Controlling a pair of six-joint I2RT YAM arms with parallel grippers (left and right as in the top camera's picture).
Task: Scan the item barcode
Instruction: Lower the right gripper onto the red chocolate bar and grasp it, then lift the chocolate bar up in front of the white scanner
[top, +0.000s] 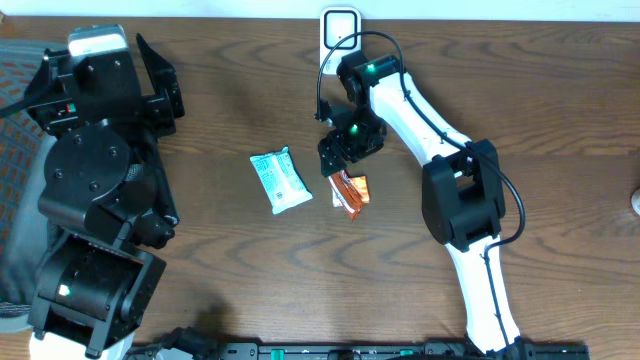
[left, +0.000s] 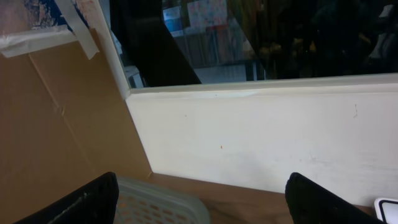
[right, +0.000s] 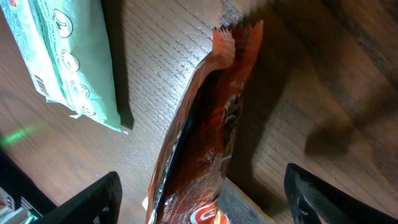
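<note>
Overhead: the left arm (top: 100, 180), all black, sits folded on itself at the table's left side, well apart from the packets. The right arm (top: 470, 200), white links with black joints, runs up from the near edge, bends by the far edge and turns back down, so the right gripper (top: 338, 160) hangs directly over the top end of the orange snack packet (top: 351, 194). Three packets lie mid-table on the dark wood-grain table (top: 230, 80): the orange one, another partly under it and, just to its left, a flat pale green and white packet (top: 278, 180) with crimped ends. One white rounded device (top: 340, 28) stands at the far edge.

Left wrist: the left gripper (left: 199, 202) points level at a white-painted ledge (left: 261, 143) below a dark window. Its two black fingertips (left: 87, 202) show only in the bottom corners, wide apart with nothing between them. Brown cardboard (left: 56, 124) with strips of tape fills the left, and one white perforated plastic basket (left: 158, 205) sits low in view.

Right wrist: the right gripper (right: 208, 196) looks straight down, its two dark fingers (right: 93, 199) spread on either side of the orange snack packet (right: 199, 143), neither one touching it. The packet is glossy crinkled foil with a serrated end, resting on its edge. The green packet (right: 68, 56), matte and printed with small round icons, lies to its upper left, separate from it.
</note>
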